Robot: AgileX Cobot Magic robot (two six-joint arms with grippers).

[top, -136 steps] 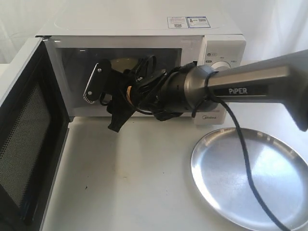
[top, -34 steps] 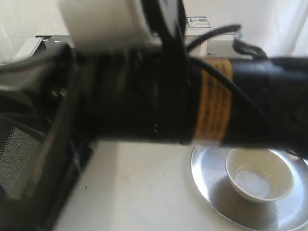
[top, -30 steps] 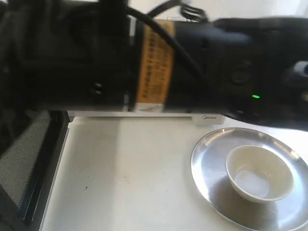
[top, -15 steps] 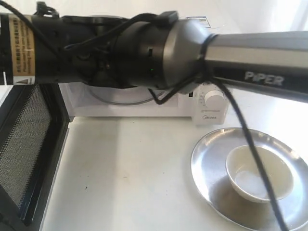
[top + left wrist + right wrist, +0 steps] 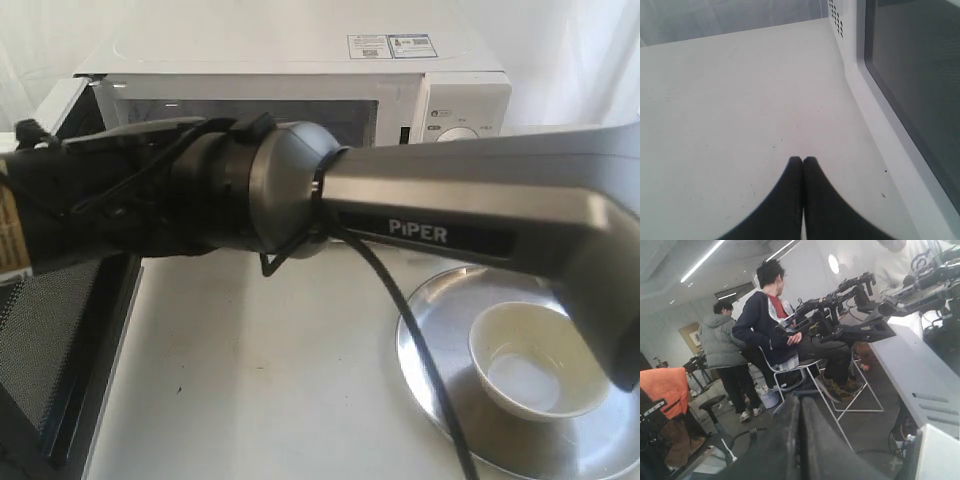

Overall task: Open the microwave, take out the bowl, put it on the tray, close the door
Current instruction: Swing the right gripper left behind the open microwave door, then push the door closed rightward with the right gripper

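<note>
Left gripper point(image 5: 802, 161) and right gripper point(image 5: 800, 402) are clenched empty; the bowl point(image 5: 540, 362) is set on the tray point(image 5: 430, 340); the door point(image 5: 50, 360) is not yet shut.

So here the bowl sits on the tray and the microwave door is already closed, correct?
Not quite. The bowl does sit on the tray, but the door is not closed. The exterior view shows it swung open at the left side of the microwave.

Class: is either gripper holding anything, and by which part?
Nothing: left gripper and right gripper are shut empty; the bowl sits on the tray.
</note>
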